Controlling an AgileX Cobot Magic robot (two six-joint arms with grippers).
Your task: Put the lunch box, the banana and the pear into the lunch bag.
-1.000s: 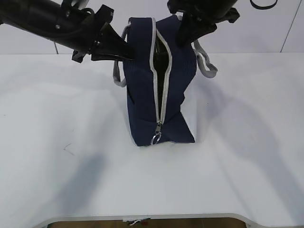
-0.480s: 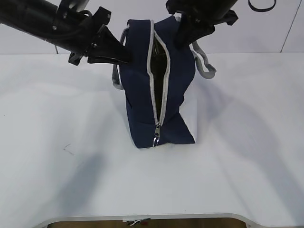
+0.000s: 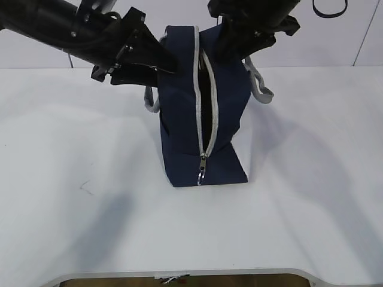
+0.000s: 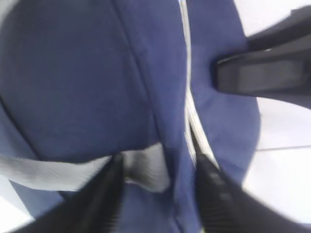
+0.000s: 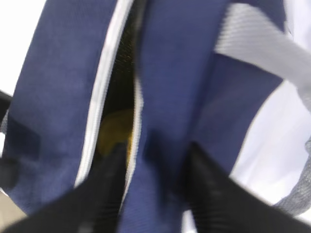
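The boxy navy-blue fabric lunch bag is soft & floppy, so grab its top edges. L tool holds the left edge w/ grey strap; R tool holds the right.

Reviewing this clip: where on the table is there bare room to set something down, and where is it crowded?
Bare white table lies left of the lunch bag, right of it, and across the whole front strip to the near edge. It is crowded at the bag's top: the left gripper presses its left side, and the right gripper is at the other side by the grey handle.
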